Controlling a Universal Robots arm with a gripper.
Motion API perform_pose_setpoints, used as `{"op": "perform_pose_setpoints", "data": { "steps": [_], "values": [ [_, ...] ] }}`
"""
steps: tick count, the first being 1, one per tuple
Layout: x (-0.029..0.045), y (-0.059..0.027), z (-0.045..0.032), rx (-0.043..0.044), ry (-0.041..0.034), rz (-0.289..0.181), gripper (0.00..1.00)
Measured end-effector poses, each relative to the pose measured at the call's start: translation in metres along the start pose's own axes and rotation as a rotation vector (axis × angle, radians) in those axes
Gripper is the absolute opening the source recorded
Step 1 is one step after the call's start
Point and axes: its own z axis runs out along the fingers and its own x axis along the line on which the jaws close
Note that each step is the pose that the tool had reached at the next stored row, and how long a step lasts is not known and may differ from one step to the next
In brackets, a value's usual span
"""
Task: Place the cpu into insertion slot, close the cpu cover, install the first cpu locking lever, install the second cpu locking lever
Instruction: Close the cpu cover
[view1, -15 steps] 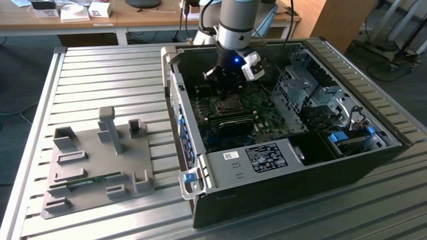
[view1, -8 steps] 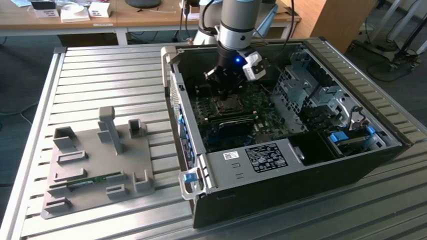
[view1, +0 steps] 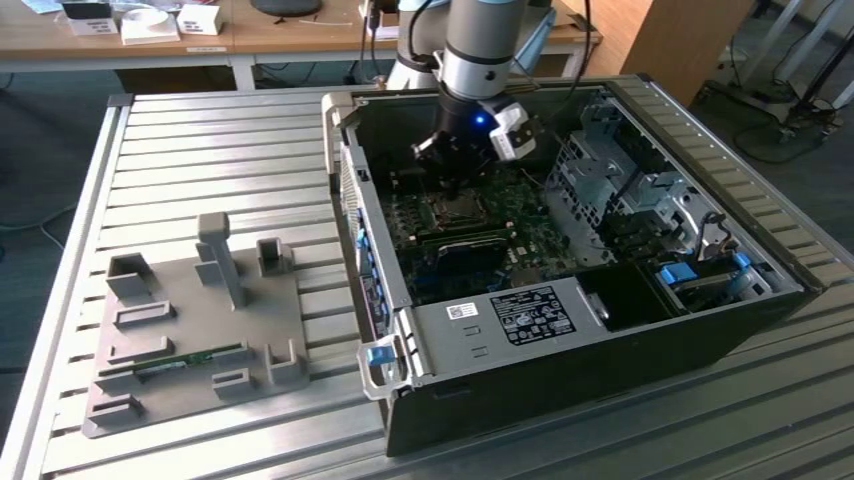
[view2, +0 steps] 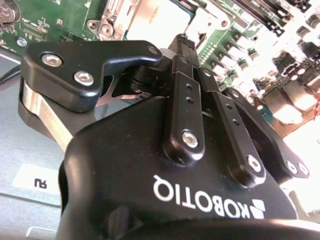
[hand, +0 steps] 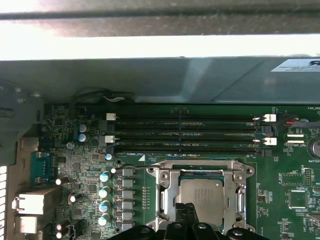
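Silver-grey, the cpu (hand: 207, 196) sits in its slot on the green board (hand: 285, 185), just beside the long black memory sticks (hand: 185, 132). The cpu cover (hand: 200, 169) lies flat around it, and the chip's top shows through the square hole. The tool (hand: 188, 214) hangs right over the cpu's edge. Its two fingers are pressed together, with nothing seen between them. The board is inside an open black computer case (view1: 574, 330). The case stands on the ribbed metal table (view1: 214, 130), toward the edge at the exterior view's right. A grey plastic holder (view1: 187, 330) lies by the other edge.
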Motion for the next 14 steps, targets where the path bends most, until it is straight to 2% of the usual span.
{"op": "perform_pose_setpoints", "data": {
  "steps": [14],
  "values": [
    [-0.0124, 0.0001, 0.0002, 0.0001, 0.0000, 0.000, 0.11]
  ]
}}
